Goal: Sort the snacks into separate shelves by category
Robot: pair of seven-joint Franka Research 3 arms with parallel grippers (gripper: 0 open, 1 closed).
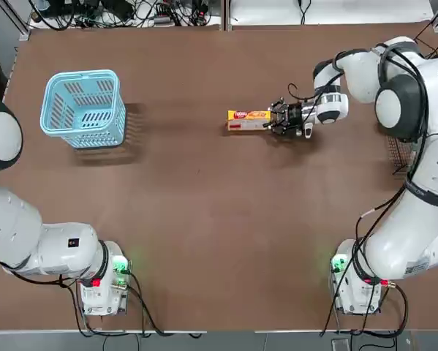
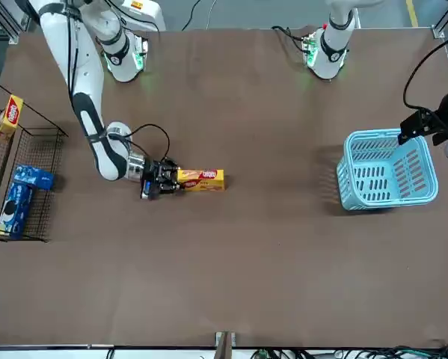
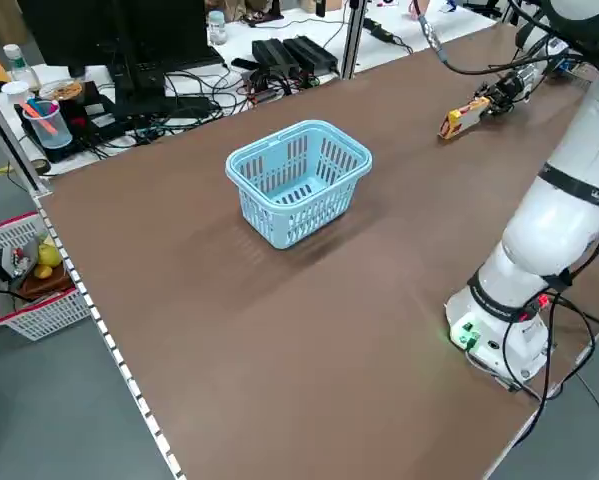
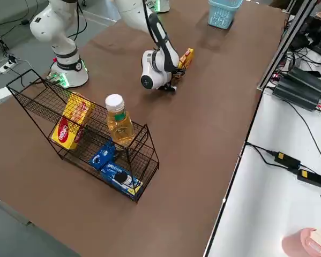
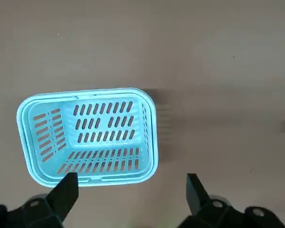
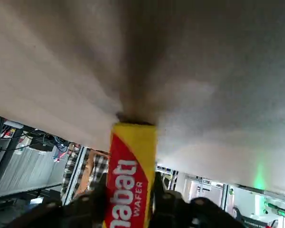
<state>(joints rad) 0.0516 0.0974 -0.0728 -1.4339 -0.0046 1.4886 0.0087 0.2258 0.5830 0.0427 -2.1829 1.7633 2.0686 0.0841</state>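
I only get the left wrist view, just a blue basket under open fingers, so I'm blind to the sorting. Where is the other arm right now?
Observer: The right gripper is low over the table, shut on one end of a yellow wafer box lying flat.
Operator: Is anything on the rack yet?
Observer: Yes. The black wire rack holds one yellow box on its upper tier and blue packets on the lower.
Operator: Anything else in it?
Observer: A bottle of amber liquid with a white cap stands in the rack.
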